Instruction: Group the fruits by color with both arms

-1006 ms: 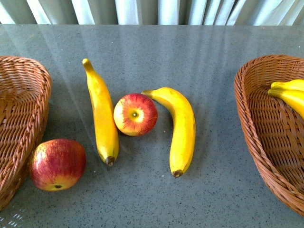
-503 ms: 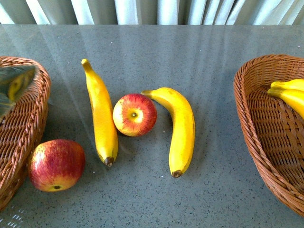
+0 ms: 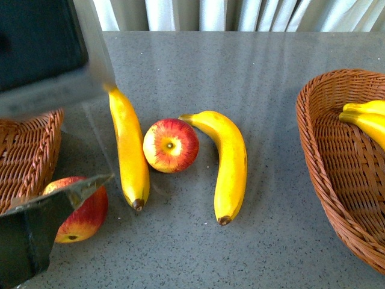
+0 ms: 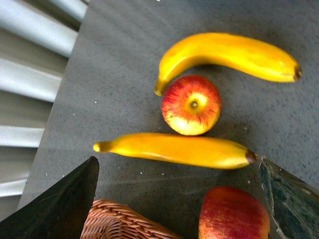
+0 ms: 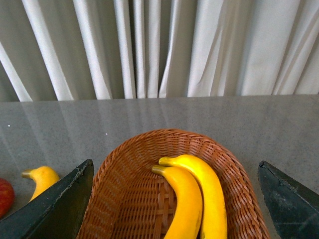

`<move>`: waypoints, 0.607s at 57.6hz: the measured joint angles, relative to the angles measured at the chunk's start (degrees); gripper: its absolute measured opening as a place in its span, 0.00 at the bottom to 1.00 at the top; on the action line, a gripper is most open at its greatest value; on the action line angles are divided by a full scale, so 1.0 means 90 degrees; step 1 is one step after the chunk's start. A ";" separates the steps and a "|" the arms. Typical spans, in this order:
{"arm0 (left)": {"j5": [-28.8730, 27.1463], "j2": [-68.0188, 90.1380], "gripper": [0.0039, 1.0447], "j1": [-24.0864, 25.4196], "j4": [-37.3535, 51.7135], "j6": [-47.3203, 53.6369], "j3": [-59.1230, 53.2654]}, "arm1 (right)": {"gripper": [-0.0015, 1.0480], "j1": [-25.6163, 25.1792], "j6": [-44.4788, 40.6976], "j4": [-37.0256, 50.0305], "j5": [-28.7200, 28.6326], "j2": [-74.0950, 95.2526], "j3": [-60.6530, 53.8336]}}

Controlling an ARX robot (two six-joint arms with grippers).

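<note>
My left gripper (image 4: 177,160) hangs over the apple (image 4: 234,214), fingers spread wide — my right gripper (image 5: 175,163), equally splayed, above the bananas' basket (image 5: 121,149).

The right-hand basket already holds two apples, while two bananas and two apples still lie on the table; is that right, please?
Not quite. The right-hand basket holds two yellow bananas, not apples; the right wrist view shows them plainly. The rest stands: a straight banana, a curved banana, a central apple and a near apple lie on the table.
</note>
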 joint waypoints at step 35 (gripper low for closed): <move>-0.0284 0.1435 0.91 0.0401 -0.0840 0.2569 0.0520 | 0.91 0.0000 0.0000 0.0000 0.0000 0.0000 0.0000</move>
